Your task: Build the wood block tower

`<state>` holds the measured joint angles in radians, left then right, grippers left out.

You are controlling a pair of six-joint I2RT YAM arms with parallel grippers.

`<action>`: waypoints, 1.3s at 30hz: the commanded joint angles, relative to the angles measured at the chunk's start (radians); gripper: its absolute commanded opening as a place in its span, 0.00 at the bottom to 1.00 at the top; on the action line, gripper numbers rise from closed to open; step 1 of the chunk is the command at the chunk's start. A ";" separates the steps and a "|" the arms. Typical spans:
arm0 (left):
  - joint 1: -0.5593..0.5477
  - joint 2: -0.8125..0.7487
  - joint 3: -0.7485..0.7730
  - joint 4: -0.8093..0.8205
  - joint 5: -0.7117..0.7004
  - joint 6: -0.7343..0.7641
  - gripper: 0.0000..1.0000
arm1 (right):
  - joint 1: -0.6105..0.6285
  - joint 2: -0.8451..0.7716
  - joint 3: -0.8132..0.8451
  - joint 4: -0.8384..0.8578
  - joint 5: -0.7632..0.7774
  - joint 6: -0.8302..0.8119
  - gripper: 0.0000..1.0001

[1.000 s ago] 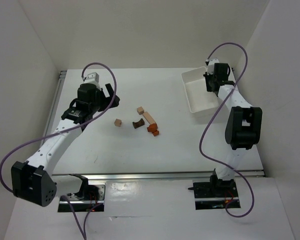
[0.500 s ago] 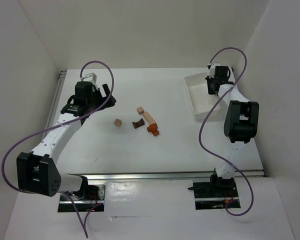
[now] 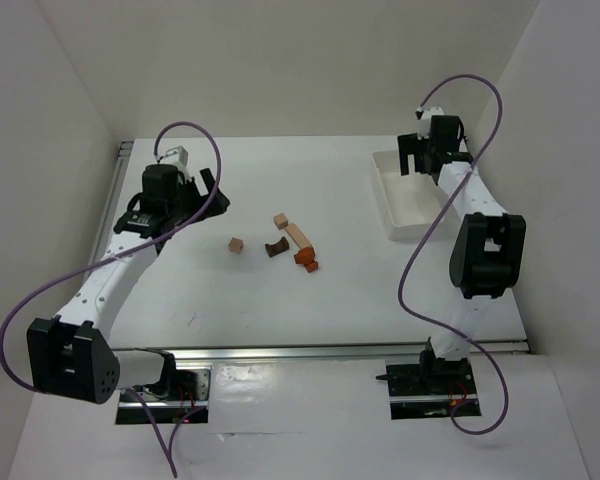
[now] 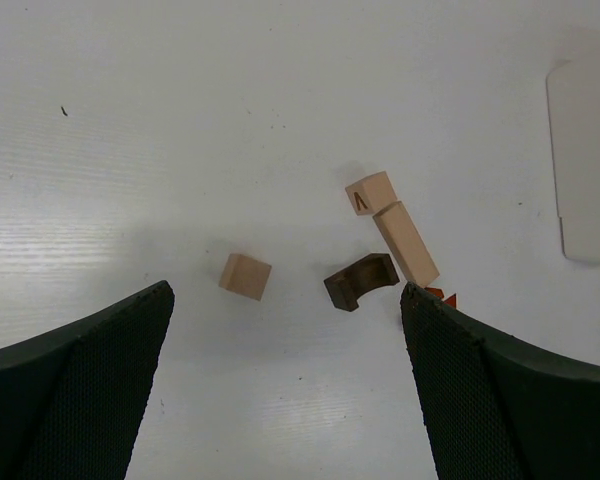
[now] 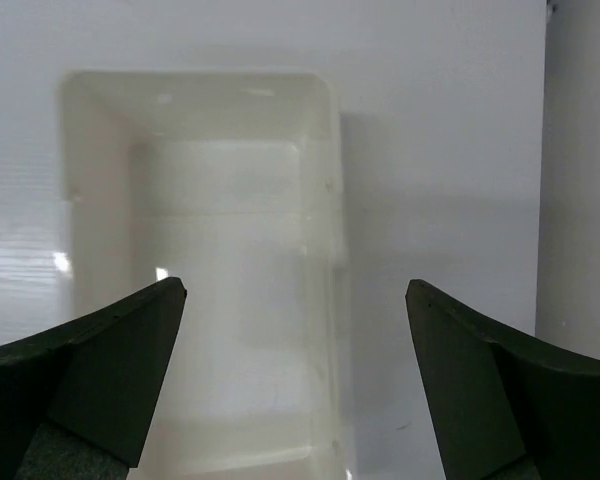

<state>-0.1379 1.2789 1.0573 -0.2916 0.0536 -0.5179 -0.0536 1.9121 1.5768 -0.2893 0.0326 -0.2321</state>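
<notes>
The wood blocks lie loose in a small cluster mid-table. A pale tan cube (image 3: pixel 237 244) sits alone at the left, seen as a tan cube (image 4: pixel 245 276) in the left wrist view. Right of it are a dark brown arch piece (image 3: pixel 276 248), a second tan cube (image 3: pixel 279 219), a pale tan bar (image 3: pixel 298 235) and orange-red pieces (image 3: pixel 306 260). My left gripper (image 3: pixel 220 192) hangs open to the left of the cluster, holding nothing. The left wrist view looks past the open left gripper (image 4: pixel 286 292) onto the arch piece (image 4: pixel 361 281) and bar (image 4: pixel 406 243). My right gripper (image 3: pixel 415 158) is open over the far end of the tray.
A white rectangular tray (image 3: pixel 412 205) lies at the back right, close to the right wall. The right wrist view looks down into the tray (image 5: pixel 205 270) between the wide open jaws of the right gripper (image 5: pixel 296 286). White walls close in the table on three sides.
My right gripper has opened, and the tray now lies a little further right and nearer. The left arm has drawn slightly left and back.
</notes>
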 commanded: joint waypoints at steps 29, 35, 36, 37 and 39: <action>-0.031 -0.228 -0.244 0.000 -0.049 -0.171 0.98 | 0.776 -0.082 -0.374 0.210 0.201 0.260 0.96; -0.031 -0.199 -0.235 0.022 -0.031 -0.143 0.97 | 0.776 -0.108 -0.409 0.266 0.033 0.272 0.90; -0.031 -0.187 -0.235 0.022 -0.020 -0.131 0.97 | 0.776 -0.108 -0.409 0.266 0.033 0.272 0.90; -0.031 -0.175 -0.235 0.022 -0.011 -0.131 0.97 | 0.776 -0.099 -0.409 0.275 0.033 0.272 0.88; -0.031 -0.162 -0.224 0.022 0.000 -0.131 0.97 | 0.776 -0.085 -0.380 0.276 0.001 0.272 0.85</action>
<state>-0.1654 1.1007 0.7860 -0.3096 0.0216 -0.6586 0.7204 1.8431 1.1633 -0.0635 0.0952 0.0227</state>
